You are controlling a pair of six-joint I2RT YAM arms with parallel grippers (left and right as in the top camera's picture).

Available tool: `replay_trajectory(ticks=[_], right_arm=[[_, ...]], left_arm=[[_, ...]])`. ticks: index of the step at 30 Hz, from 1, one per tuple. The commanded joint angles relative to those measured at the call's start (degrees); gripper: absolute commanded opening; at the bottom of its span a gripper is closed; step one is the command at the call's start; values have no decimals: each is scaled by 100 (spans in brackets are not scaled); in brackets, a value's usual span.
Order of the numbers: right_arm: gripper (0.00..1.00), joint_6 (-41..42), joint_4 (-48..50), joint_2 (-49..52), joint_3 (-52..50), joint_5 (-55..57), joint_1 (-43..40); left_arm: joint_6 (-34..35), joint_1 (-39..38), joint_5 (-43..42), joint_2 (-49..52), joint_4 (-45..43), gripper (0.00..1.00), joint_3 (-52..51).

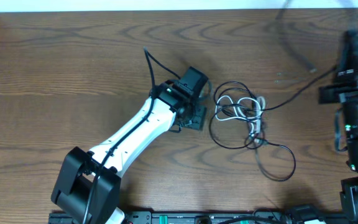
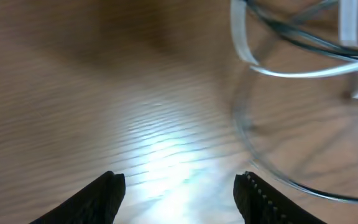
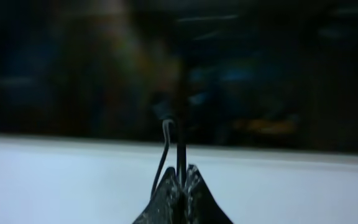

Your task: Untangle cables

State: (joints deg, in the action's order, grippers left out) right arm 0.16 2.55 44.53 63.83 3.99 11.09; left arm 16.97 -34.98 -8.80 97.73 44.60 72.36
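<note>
Cables (image 1: 240, 112) — tangled heap at table middle, just beside left gripper (image 1: 199, 116), at its 3 o'clock. Left jaws apart, empty. Right gripper (image 3: 180, 171) pinches black cable (image 3: 180, 124). Step: reaching heap. Next — grip white loop (image 2: 247, 56), pull gently.

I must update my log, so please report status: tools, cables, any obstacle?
Left tool open, empty, beside tangle of thin black and white cables. Right tool shut on thin black cable. No obstacle seen.
</note>
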Motion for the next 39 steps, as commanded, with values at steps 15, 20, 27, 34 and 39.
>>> replay_trajectory(ticks=[15,20,27,34,39], right_arm=[[1,-931,-474,24,114,1838,-28],[1,-629,-610,33,114,1746,-26],[1,-286,-791,33,114,400,-26],[1,50,-752,31,114,-636,-26],[1,310,-623,-4,116,-1023,-28]], left_arm=[[-2553,278,-4409,111,-365,72,-31],[-1851,131,-4601,114,-1139,78,-31],[415,-63,-3783,114,-2809,85,-31],[1502,-356,-3314,212,-3836,90,-31],[2190,-588,-2959,568,-4138,94,-31]])
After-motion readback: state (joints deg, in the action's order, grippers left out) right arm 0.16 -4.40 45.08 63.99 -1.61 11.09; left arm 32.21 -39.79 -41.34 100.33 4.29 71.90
